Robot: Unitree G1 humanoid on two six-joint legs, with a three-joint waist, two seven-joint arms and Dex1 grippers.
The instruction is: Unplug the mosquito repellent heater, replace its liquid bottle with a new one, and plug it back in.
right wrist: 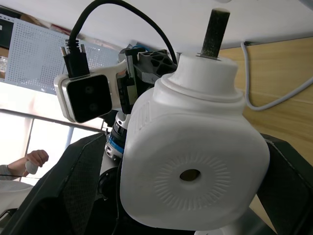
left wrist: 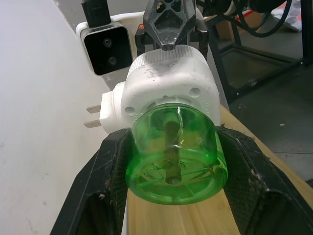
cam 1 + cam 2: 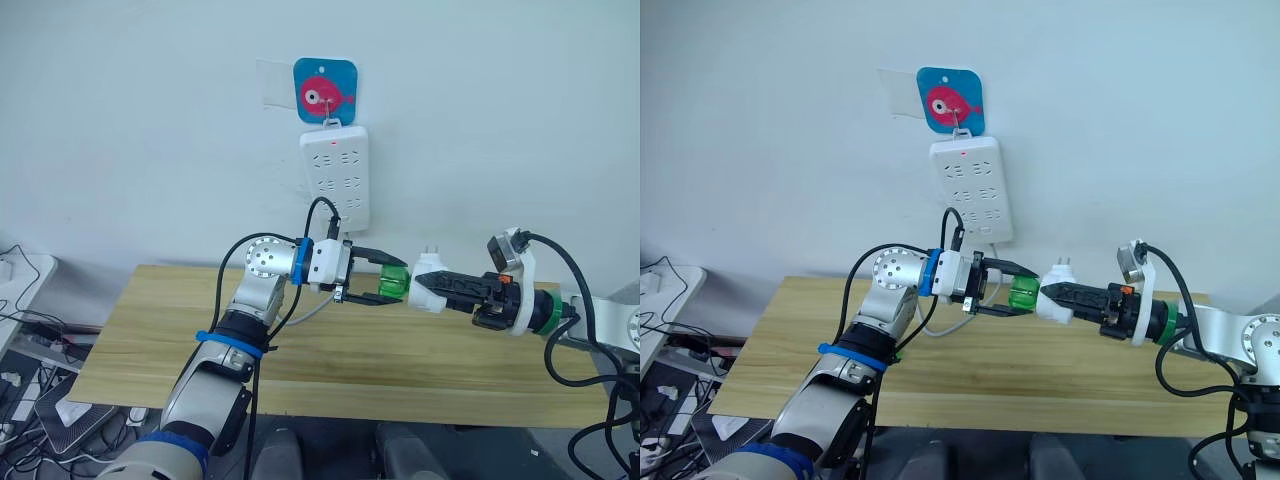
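the right gripper (image 3: 437, 288) is clamped on the mosquito repellent heater (image 3: 428, 284), held in the air above the table (image 3: 160, 330) near its back edge, prongs pointing up, while the left gripper (image 3: 388, 283) is closed around the green liquid bottle (image 3: 396, 283) at the heater's end. the white power strip (image 3: 336, 176) hangs on the wall above them, well apart, with bare table below toward the front edge

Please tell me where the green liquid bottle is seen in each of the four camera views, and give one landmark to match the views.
Left eye view: green liquid bottle at centre, between the two grippers.
Right eye view: bottle at centre, left of the white heater.
Left wrist view: bottle between the black fingers.
Right wrist view: not visible; the heater hides it.
Shared landmark: the heater.
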